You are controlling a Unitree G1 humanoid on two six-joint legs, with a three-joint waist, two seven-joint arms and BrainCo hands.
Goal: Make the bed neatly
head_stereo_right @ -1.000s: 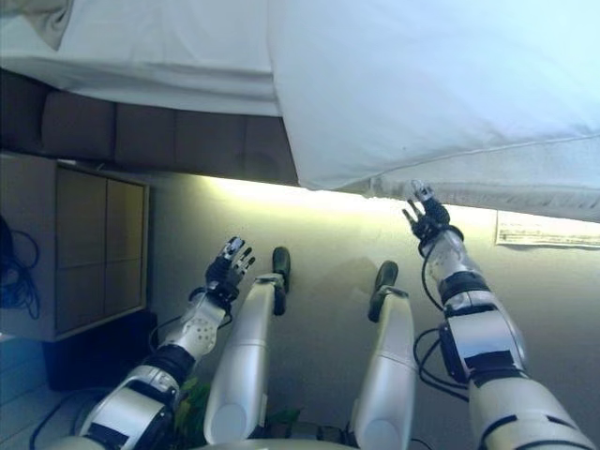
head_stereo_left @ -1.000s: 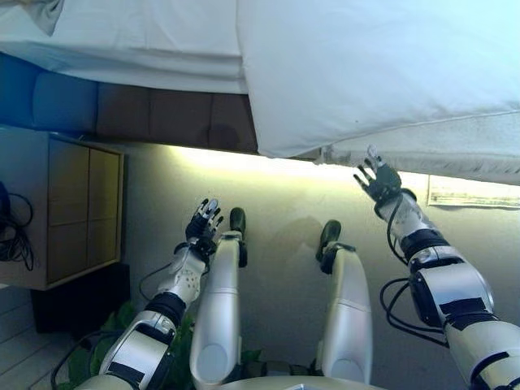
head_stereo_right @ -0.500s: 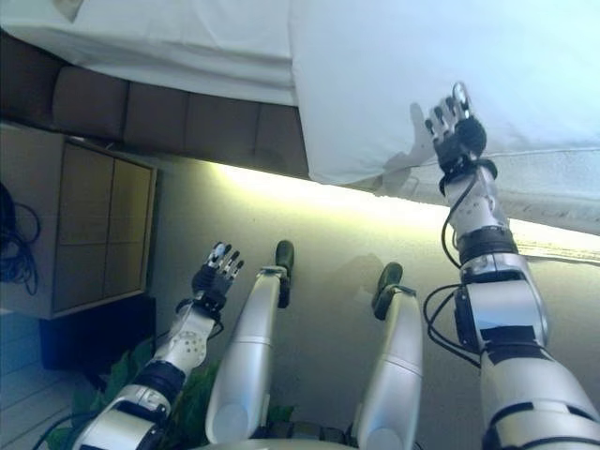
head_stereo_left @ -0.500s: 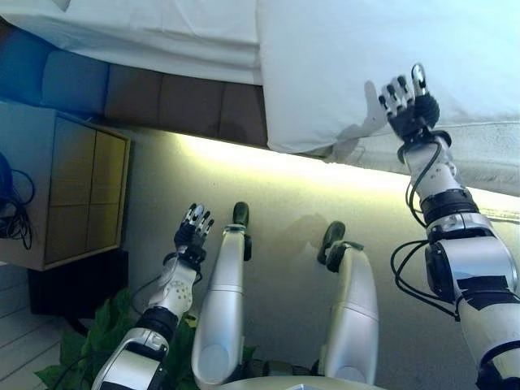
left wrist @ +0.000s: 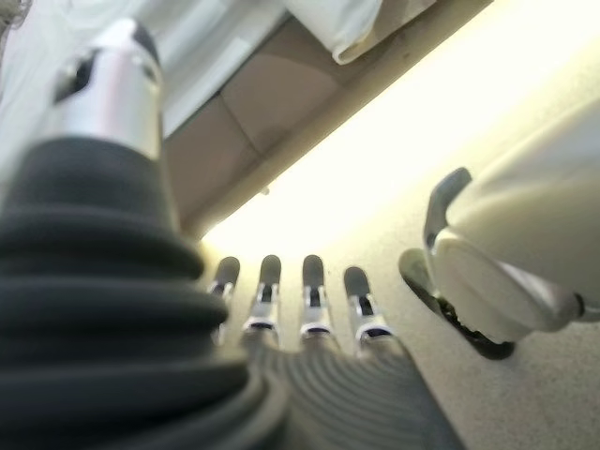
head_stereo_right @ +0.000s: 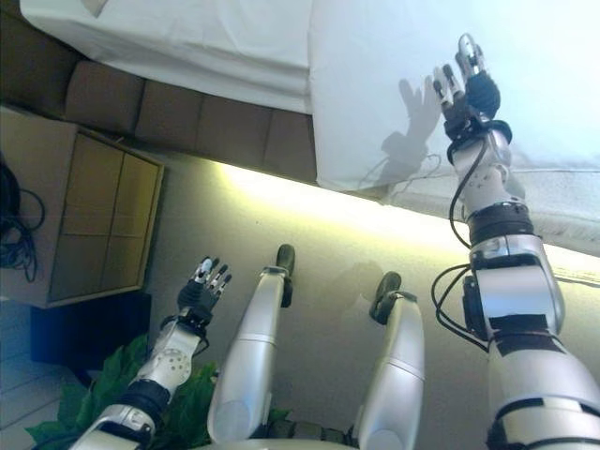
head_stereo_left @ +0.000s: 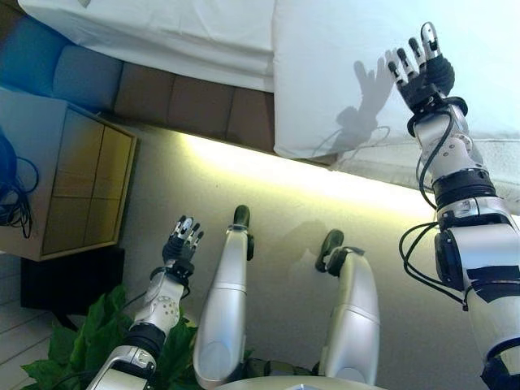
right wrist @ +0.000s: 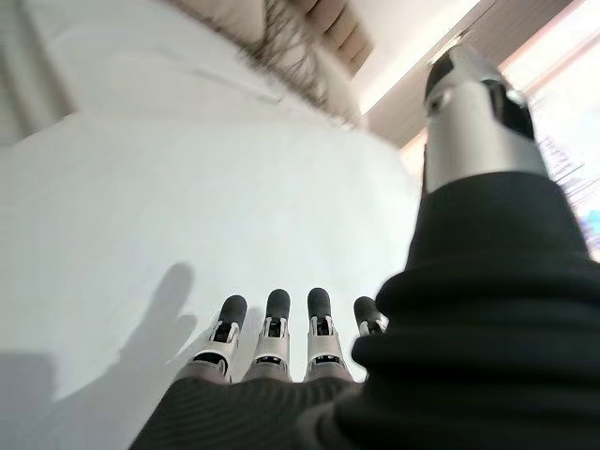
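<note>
**Right hand spread above the duvet; left hand idle over the floor**

The white fabric duvet (head_stereo_left: 390, 73) is lying across the far right of the bed, its near edge hanging just past the bed's side and its left edge overlapping the white flat sheet (head_stereo_left: 162, 36) that is covering the far left. The right hand (head_stereo_left: 422, 71) is reaching over the duvet near that hanging edge, fingers (right wrist: 269, 330) straight and spread, holding nothing and casting a shadow on the cloth. It is not touching the fabric. The brown padded bed frame (head_stereo_left: 187, 101) is showing below the sheet. The left hand (head_stereo_left: 180, 242) is hanging low at the near left, fingers straight and empty, above the beige carpeted floor (head_stereo_left: 284, 203), which is lying bare between bed and robot. A light wooden bedside cabinet (head_stereo_left: 77, 187) is standing at the left, and a green leafy plant (head_stereo_left: 73, 357) is sitting near left.
</note>
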